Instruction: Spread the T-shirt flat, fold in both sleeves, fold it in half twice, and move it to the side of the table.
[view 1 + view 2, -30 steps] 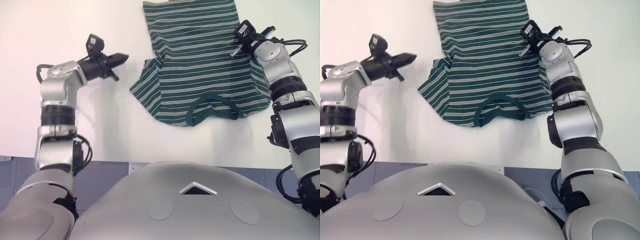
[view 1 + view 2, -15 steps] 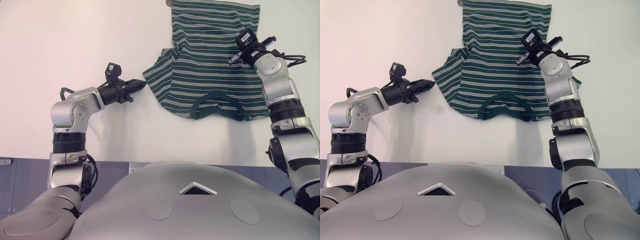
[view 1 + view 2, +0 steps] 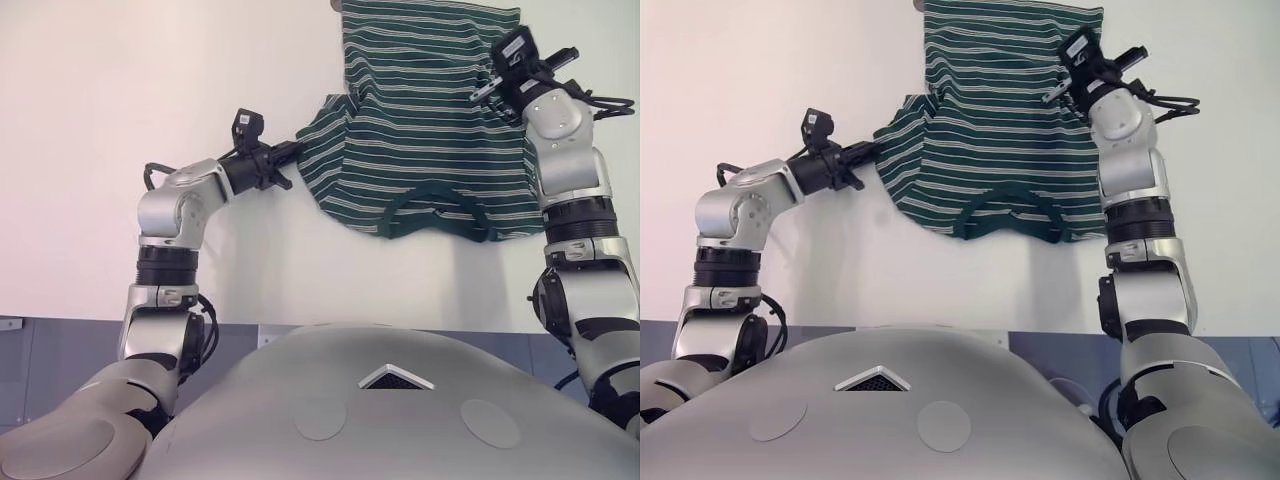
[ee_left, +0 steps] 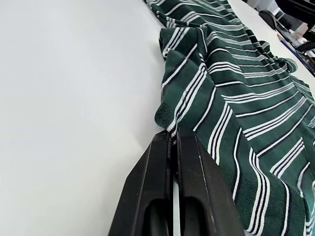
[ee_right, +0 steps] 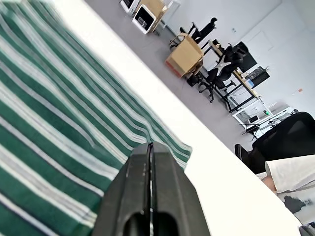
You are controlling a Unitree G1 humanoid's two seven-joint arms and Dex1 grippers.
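**Item:** green T-shirt [image 3: 425, 130] with pale stripes, lying on the white table [image 3: 150, 90]. It sits in the far half, toward the robot's right. The neckband [image 3: 436, 197] faces the robot and the bottom hem [image 3: 430, 8] lies at the far edge of the head views.

**Condition:** not flat. The body is rumpled. The sleeve [image 3: 322, 135] on the robot's left is bunched and angled outward. The opposite sleeve lies under the right arm and its lay cannot be told.

**Left gripper** [image 3: 292, 152]: low over the table at the outer edge of that sleeve. Its fingers are pressed together on the sleeve's cuff corner, as the left wrist view shows.

**Right gripper** [image 3: 478, 95]: over the shirt's right side, beyond the shoulder. Its fingers are together. Whether any cloth is caught between them cannot be told.

**Task status (judged):** first step, spreading, is in hand and unfinished.
- No sleeve fold is in place.
- Neither halving fold is made.
- The garment has not been moved to the table's side.

**Outstanding:** flatten the garment, fold in both sleeves, make the two half-folds, move it aside.
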